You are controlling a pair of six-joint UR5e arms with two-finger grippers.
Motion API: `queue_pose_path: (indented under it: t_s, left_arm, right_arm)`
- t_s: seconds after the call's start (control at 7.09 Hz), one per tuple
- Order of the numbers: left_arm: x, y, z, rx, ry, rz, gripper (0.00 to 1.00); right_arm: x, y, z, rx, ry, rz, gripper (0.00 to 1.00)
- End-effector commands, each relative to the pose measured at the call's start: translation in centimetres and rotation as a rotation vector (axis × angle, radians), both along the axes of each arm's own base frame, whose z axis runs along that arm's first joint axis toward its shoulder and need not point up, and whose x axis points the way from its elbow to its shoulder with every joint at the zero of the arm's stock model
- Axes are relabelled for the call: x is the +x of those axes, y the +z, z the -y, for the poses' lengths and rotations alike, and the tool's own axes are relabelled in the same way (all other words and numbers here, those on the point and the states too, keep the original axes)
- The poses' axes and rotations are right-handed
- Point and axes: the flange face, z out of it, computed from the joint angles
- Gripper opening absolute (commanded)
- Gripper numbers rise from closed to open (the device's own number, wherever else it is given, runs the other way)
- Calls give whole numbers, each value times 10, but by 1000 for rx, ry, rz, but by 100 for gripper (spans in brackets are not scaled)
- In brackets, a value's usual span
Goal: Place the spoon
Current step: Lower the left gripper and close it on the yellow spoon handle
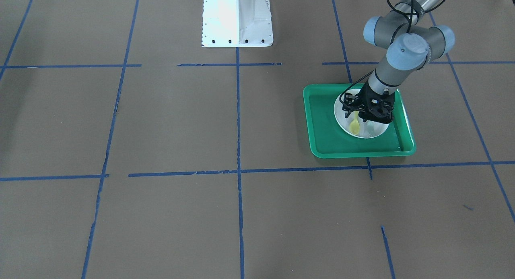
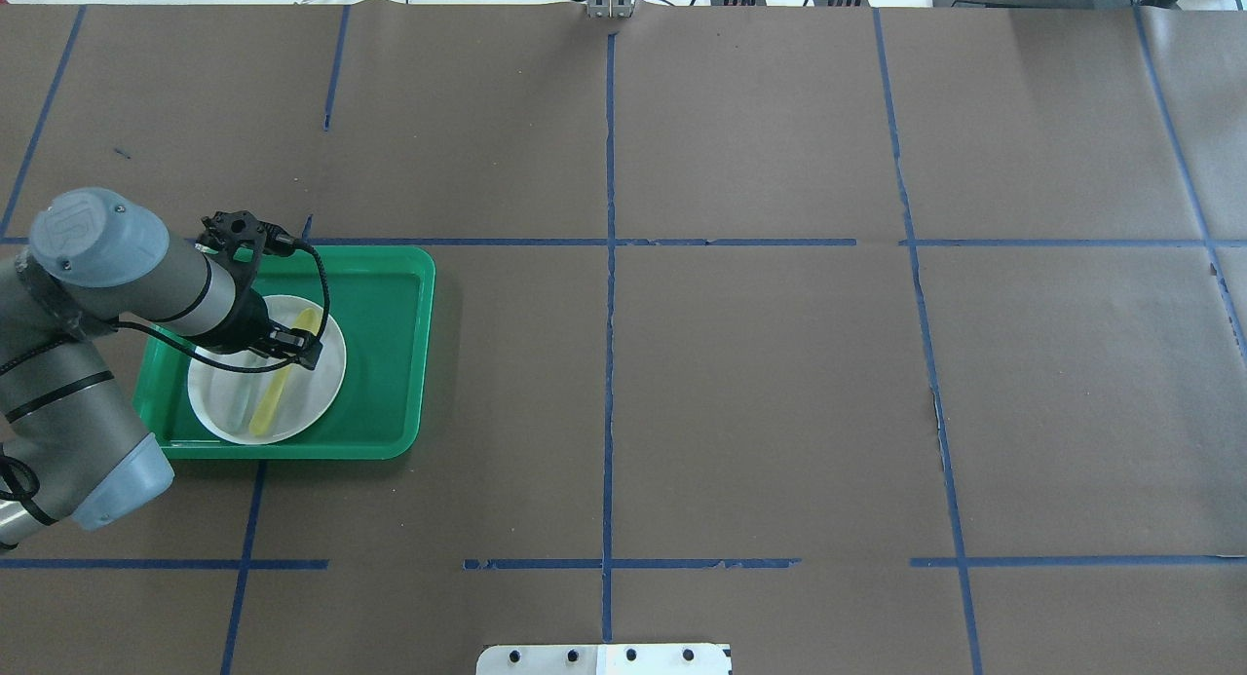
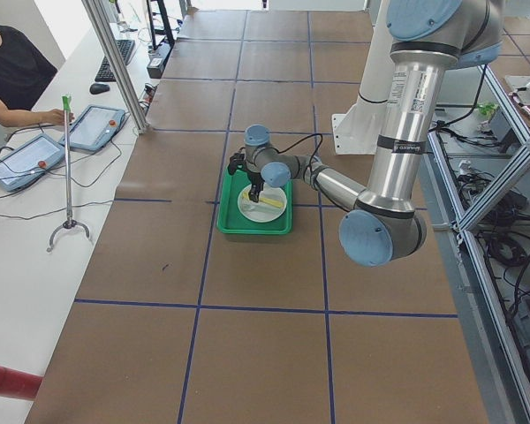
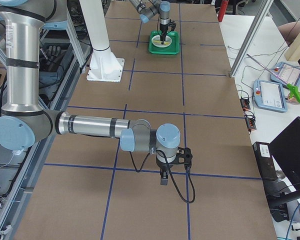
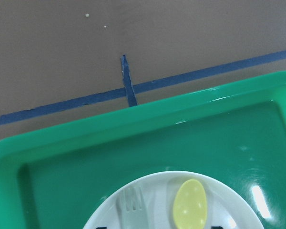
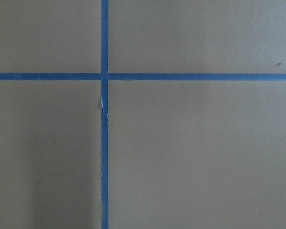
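Observation:
The yellow spoon (image 2: pixel 276 394) lies on the white plate (image 2: pixel 317 388) inside the green tray (image 2: pixel 385 344), beside a pale grey-green fork (image 2: pixel 239 402). My left gripper (image 2: pixel 285 352) hangs low over the plate, straddling the spoon's handle. In the left wrist view the spoon's bowl (image 5: pixel 190 204) and the fork's tines (image 5: pixel 132 206) lie flat on the plate (image 5: pixel 157 191), with dark fingertips wide apart at the bottom edge, so the gripper is open. In the front view the spoon (image 1: pixel 355 126) pokes out below the left gripper (image 1: pixel 364 118). My right gripper (image 4: pixel 162 181) hovers over bare table far away; I cannot tell its state.
The tray (image 1: pixel 322 118) sits on brown paper marked with blue tape lines. The robot's white base (image 1: pixel 237 19) stands at the table's near edge. The right wrist view shows only paper and a tape cross (image 6: pixel 104 76).

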Motion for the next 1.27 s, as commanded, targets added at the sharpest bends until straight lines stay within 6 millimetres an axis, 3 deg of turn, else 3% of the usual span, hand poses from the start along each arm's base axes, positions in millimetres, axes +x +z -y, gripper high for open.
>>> queue_pose_path:
  t_s: [0.0, 0.28, 0.56, 0.85, 0.99, 1.13]
  left_arm:
    - [0, 5, 0, -6, 2, 7, 59]
    - [1, 5, -1, -12, 5, 9, 51]
    - [1, 2, -1, -40, 9, 34, 0]
    - [1, -11, -1, -54, 0, 35, 0]
    - [-2, -29, -6, -106, -18, 7, 0]
    - [-1, -62, -5, -218, -91, -20, 0]
  right_arm:
    - [0, 0, 0, 1, 0, 0, 100]
    - [0, 0, 0, -1, 0, 0, 100]
    - [0, 0, 0, -1, 0, 0, 100]
    - [0, 0, 0, 1, 0, 0, 100]
    - [0, 0, 0, 1, 0, 0, 100]
    - [0, 0, 0, -1, 0, 0, 100]
